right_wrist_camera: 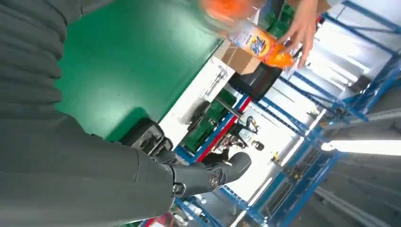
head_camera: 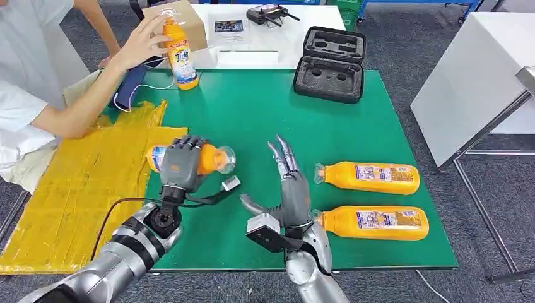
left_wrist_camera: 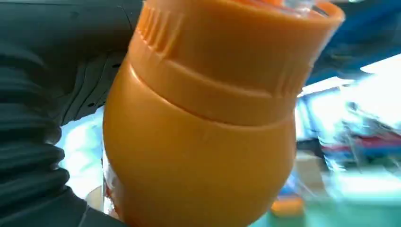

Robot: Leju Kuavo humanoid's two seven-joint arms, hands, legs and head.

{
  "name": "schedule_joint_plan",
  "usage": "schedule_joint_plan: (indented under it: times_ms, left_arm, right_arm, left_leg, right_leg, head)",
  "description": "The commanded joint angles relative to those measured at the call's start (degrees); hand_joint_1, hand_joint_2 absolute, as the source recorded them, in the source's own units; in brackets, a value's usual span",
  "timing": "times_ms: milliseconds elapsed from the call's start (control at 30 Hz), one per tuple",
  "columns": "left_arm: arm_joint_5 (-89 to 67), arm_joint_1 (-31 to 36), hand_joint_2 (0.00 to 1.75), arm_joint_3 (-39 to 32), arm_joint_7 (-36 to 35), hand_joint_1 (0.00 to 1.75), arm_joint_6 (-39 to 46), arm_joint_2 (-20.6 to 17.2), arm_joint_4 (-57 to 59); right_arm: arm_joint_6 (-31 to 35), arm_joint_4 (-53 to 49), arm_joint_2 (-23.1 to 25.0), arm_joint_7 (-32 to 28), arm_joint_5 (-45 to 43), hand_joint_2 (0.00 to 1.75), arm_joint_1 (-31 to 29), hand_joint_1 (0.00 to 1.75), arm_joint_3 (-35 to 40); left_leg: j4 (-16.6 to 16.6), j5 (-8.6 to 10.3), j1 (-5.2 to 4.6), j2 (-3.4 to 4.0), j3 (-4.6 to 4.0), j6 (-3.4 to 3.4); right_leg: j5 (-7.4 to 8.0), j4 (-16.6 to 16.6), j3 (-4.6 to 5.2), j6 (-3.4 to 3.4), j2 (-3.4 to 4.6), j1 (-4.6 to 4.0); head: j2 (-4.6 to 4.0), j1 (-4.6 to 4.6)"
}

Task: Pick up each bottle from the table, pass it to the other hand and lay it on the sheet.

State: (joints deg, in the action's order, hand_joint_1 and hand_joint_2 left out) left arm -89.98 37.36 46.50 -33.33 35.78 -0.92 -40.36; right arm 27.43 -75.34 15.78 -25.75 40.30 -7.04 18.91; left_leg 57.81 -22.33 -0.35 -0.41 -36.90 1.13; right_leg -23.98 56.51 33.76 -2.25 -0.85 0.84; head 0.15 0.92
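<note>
The left hand (head_camera: 182,163) grasps an orange bottle (head_camera: 211,158) above the green table (head_camera: 252,113), its fingers wrapped round the middle, the bottle lying sideways with its clear cap end pointing toward the right hand (head_camera: 289,189). In the left wrist view the bottle (left_wrist_camera: 208,123) looms close and orange, with the ribbed grey cover of the hand (left_wrist_camera: 42,142) beside it.

The right hand is released, fingers straight and apart, palm turned toward the held bottle and just clear of its cap. In the right wrist view its thumb (right_wrist_camera: 213,175) sticks out with nothing in it.

The yellow sheet (head_camera: 82,189) lies over the table's left side, just beside the held bottle; no bottle rests on it.

Two more orange bottles lie flat on the table on the far side of the right hand from the sheet: one (head_camera: 369,177) farther from the robot, one (head_camera: 373,223) nearer the table's front edge, side by side, caps toward the right hand.

At the table's back left corner a person's hand (head_camera: 140,43) rests on an upright orange bottle (head_camera: 180,58). An open black foam case (head_camera: 330,63) sits at the table's back edge.
</note>
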Motion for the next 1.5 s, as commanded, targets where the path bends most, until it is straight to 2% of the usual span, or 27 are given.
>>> schedule_joint_plan:
  times_ms: [33,233,467,667,767,1067,1267,1467,1500]
  left_arm:
    - [0.0,8.6,1.75,8.5,3.2,1.75,-7.1,-1.7,24.9]
    - [0.4,7.1,1.75,2.3,5.2,1.75,-11.9,-2.9,26.3]
    - [0.2,7.2,1.75,0.6,4.5,1.75,-13.2,-3.4,26.6]
    - [0.2,7.2,1.75,0.6,4.5,1.75,-13.2,-3.4,26.6]
    - [0.2,7.2,1.75,0.6,4.5,1.75,-13.2,-3.4,26.6]
    - [0.2,7.2,1.75,0.6,4.5,1.75,-13.2,-3.4,26.6]
    - [0.0,7.7,1.75,-1.7,1.6,1.75,-16.9,-4.8,27.0]
    - [0.0,7.7,1.75,-2.8,1.7,1.75,-14.9,-5.2,26.4]
    - [0.0,7.7,1.75,-3.2,1.9,1.20,-15.9,-5.3,26.7]
  right_arm:
    - [0.4,-0.7,-3.5,-0.3,-1.6,1.75,-1.7,0.00,1.6]
    - [1.0,-0.5,-3.8,-0.6,-1.9,1.75,-1.0,0.00,1.5]
    - [0.9,-0.3,-3.9,-0.7,-2.0,1.75,-0.9,0.00,1.6]
    - [0.9,-0.3,-3.9,-0.7,-2.0,1.75,-0.9,0.00,1.6]
    - [0.9,-0.3,-3.9,-0.7,-2.0,1.75,-0.9,0.00,1.6]
    - [0.9,-0.3,-3.9,-0.7,-2.0,1.75,-0.9,0.00,1.6]
    - [1.0,0.3,-3.8,-0.6,-1.9,1.75,-0.8,0.00,1.6]
    - [1.4,0.2,-4.0,-0.5,-1.8,1.75,-0.3,0.00,1.2]
    - [1.3,0.4,-4.1,-0.5,-1.8,1.75,-0.4,0.00,1.1]
  left_leg:
    - [0.0,-0.13,0.09,0.24,0.25,-0.11]
    - [0.0,-0.20,0.15,0.32,0.37,-0.15]
    - [-0.1,-0.34,0.18,1.13,0.55,-0.41]
    - [-0.1,-0.18,0.39,0.44,0.46,-0.47]
    - [0.0,-0.15,0.43,0.33,0.40,-0.46]
    - [-0.1,-0.14,0.41,0.28,0.39,-0.47]
    - [-0.1,-0.19,0.46,0.38,0.48,-0.49]
    - [-0.1,-0.18,0.46,0.32,0.48,-0.49]
    - [-0.1,-0.15,0.46,0.28,0.42,-0.48]
  right_leg:
    - [-0.06,-0.1,-0.22,0.10,0.23,-0.10]
    - [-0.10,-0.1,-0.33,0.14,0.30,-0.16]
    - [0.07,-0.1,-0.19,0.35,1.14,-0.30]
    - [-0.03,0.1,-0.22,0.33,0.55,-0.33]
    - [0.00,0.1,-0.20,0.33,0.57,-0.41]
    - [0.01,0.1,-0.21,0.34,0.56,-0.40]
    - [0.00,0.0,-0.29,0.36,0.65,-0.45]
    - [-0.02,0.0,-0.30,0.36,0.59,-0.45]
    - [0.00,0.1,-0.25,0.34,0.55,-0.45]
  head:
    - [0.00,0.00]
    - [0.00,-0.02]
    - [0.00,0.00]
    - [0.00,0.02]
    - [0.00,0.00]
    - [0.00,0.00]
    - [0.00,0.00]
    - [0.00,0.00]
    - [0.00,0.00]
